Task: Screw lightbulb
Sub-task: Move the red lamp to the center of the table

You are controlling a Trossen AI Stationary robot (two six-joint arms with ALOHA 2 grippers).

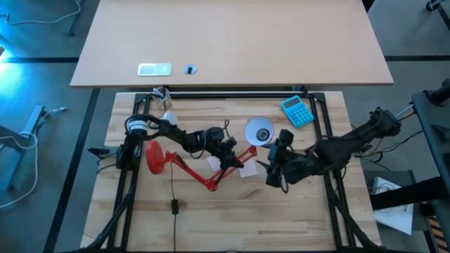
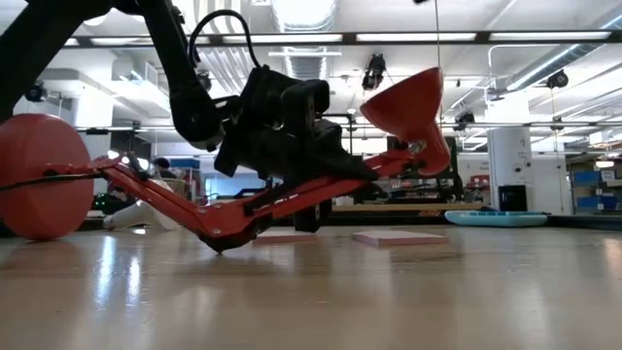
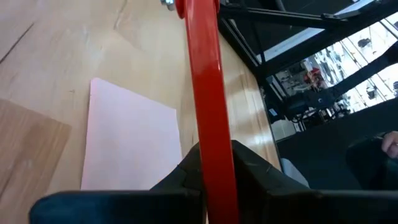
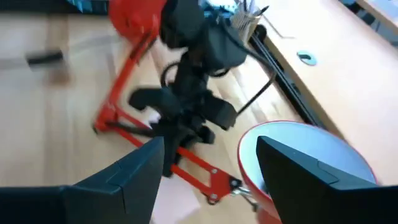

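Note:
A red desk lamp lies on its side: round base (image 1: 155, 156) on edge, elbow (image 1: 211, 184) on the table, white-lined shade (image 1: 259, 132) raised at the right. My left gripper (image 1: 228, 160) is shut on the lamp's upper arm. Close by the shade and toward the table's right, my right gripper (image 4: 217, 180) is open and holds nothing. A small white lightbulb (image 1: 169, 115) lies on the table at the far left, beside the left arm. My left gripper pinches the lamp's upper arm (image 3: 214, 155), about midway between elbow and shade, between its two fingers. The fingers lie across the red bar. The bar slants up off the table toward the shade (image 2: 413, 112), while the elbow (image 2: 219, 238) rests on the wood.
Two pink sticky notes (image 1: 246, 170) (image 1: 214, 163) lie under the lamp's arm. A blue calculator (image 1: 298, 110) sits at the far right. The lamp's black cord with its switch (image 1: 174, 205) trails toward the near edge. A black frame rail (image 1: 239, 93) borders the far side.

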